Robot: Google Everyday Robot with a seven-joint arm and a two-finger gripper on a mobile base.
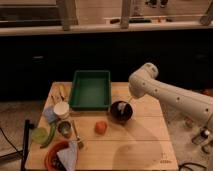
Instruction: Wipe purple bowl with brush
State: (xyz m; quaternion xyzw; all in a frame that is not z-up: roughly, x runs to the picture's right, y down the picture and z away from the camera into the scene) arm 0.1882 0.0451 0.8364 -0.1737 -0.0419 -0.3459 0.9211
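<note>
Wooden slatted table holds everything. Far left near edge: red-orange round dish with a pale blue-grey cloth-like thing on it. Just beyond it a light green round lid or plate, a curved green vegetable, a small metal cup and a white cylindrical container. Left-centre, far side: big green rectangular plastic tray. In front of it, well apart, a small orange-red round fruit-like object.

Right of the tray, near its right near corner: small round dark purple-maroon bowl, upright, paler inside. Thin pale stick-like brush slants down into the bowl, tip inside it; upper end goes up toward the arm. Gripper sits just above the bowl's far right rim, under the white arm's elbow; fingers mostly hidden, cannot tell whether they clamp the brush, though the brush appears to hang from there.

Judged step: wiping the bowl's inside. To do it well: keep the brush head on the inner wall, sweep in small circles, use light downward pressure so the bowl doesn't slide or tip toward the tray, and avoid levering on the rim.
</note>
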